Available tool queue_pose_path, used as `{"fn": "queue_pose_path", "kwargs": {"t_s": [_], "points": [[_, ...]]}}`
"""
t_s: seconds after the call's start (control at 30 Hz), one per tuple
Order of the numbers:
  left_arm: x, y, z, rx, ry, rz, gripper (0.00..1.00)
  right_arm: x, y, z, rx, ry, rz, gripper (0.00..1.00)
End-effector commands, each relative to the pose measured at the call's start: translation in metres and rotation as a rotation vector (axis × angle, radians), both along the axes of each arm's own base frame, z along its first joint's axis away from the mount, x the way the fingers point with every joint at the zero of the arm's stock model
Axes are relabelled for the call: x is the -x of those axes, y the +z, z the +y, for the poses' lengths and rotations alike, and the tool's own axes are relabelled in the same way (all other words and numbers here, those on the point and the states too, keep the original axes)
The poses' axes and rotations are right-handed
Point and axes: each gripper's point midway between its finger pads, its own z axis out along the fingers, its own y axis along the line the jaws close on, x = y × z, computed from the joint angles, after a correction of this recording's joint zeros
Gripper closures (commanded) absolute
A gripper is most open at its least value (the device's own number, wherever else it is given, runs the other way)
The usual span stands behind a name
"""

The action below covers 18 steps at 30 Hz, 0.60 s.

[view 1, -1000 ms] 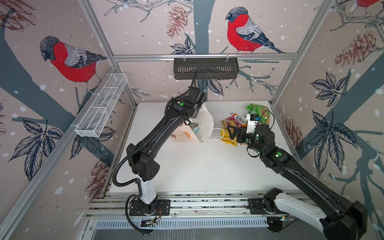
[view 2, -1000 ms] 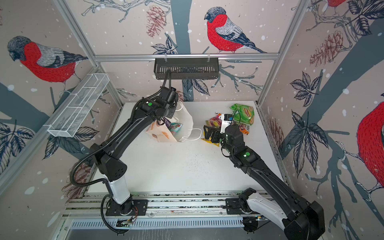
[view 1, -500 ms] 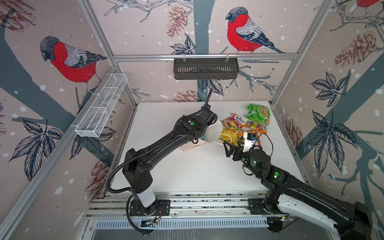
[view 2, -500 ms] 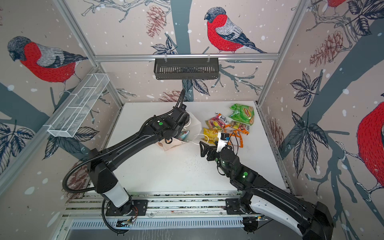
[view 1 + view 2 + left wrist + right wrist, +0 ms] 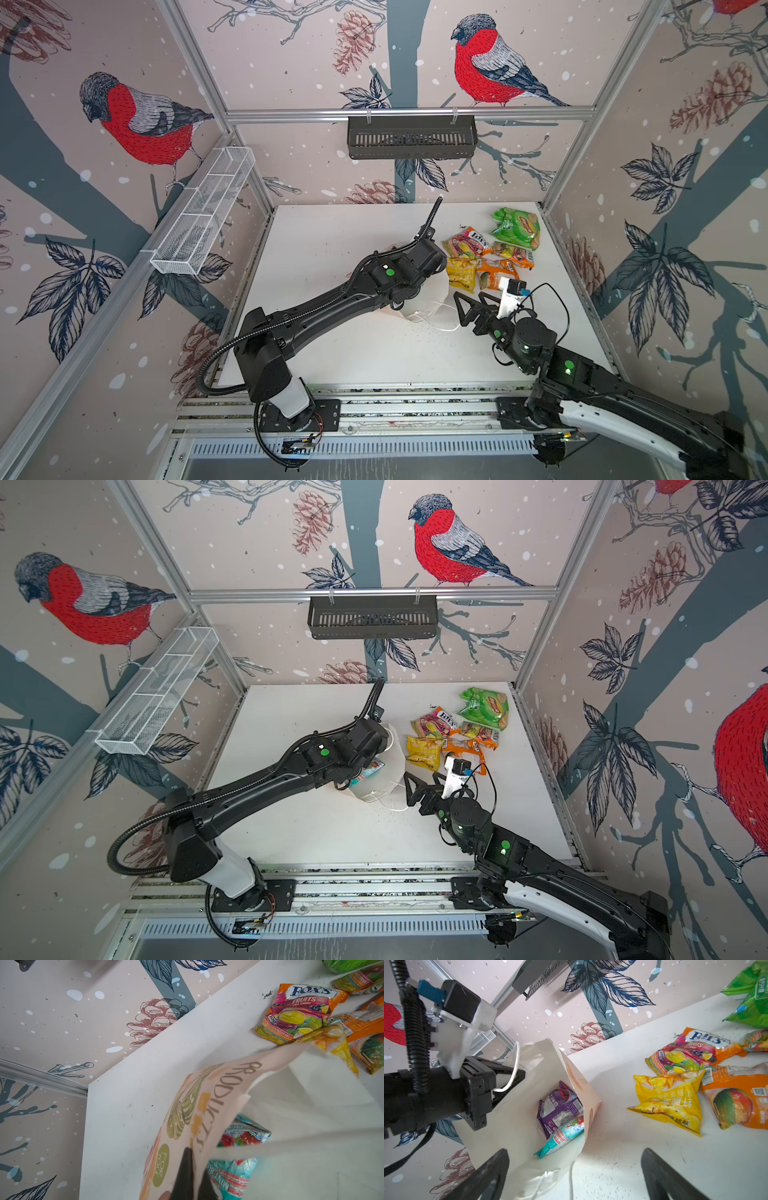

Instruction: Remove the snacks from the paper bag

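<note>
- As seen in both top views: flat white matte tabletop (image 5: 332,257), scuffed, dusted with dark specks near the middle, walled on three sides.
- Printed wall panels (image 5: 291,62): pale pink ground, red-breasted bullfinches, pinecones, navy leaves, grey-blue branches; joined by aluminium frame bars (image 5: 407,113).
- Black slotted metal basket (image 5: 411,137): hung from the back bar, above the table's far edge.
- White wire-mesh trough (image 5: 203,216): partitioned, fixed along the wall at the left of both top views.
- Ribbed aluminium base rails (image 5: 415,409): along the near edge, carrying both arm mounts.
- Mid-table: cream-white paper carrier bag (image 5: 395,750) with white cord handles and orange-brown print, tipped over, mouth facing the right arm.
- At the bag's rim: left gripper (image 5: 517,1079), clamped tight on the paper, one cord handle draped across its fingers.
- Just before the bag's mouth: right gripper (image 5: 473,307), jaws spread wide, nothing between them.
- Inside the bag: purple glossy packet (image 5: 560,1107); teal crinkly packet (image 5: 562,1136) against it, nearer the mouth.
- Out on the table, clustered beside the bag toward the far right corner: large green packet (image 5: 515,228) farthest back; multicoloured fruit-candy packet (image 5: 463,247); yellow packet (image 5: 460,272); orange packet (image 5: 496,274); small orange-and-green packet (image 5: 511,252) between the green and orange ones.
</note>
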Motion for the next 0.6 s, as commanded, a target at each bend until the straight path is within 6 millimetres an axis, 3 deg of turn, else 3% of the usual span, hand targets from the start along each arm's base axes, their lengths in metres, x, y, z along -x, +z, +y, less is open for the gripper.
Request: {"fn": "queue_pose_path", "kwargs": {"t_s": [0.0,0.23,0.57], "points": [[-0.001,0.004,-0.002,0.058,0.044,-0.033,1.0,0.007,-0.026,-0.005,0.03,0.004,0.079,0.02],[0.019,-0.014,-0.017,0.05,-0.004,-0.042,1.0,0.018,-0.037,0.006,0.025,0.048,0.078,0.05],[0.052,-0.009,-0.039,0.13,-0.09,-0.091,1.0,0.032,-0.04,0.025,0.046,0.101,0.032,0.1]]}}
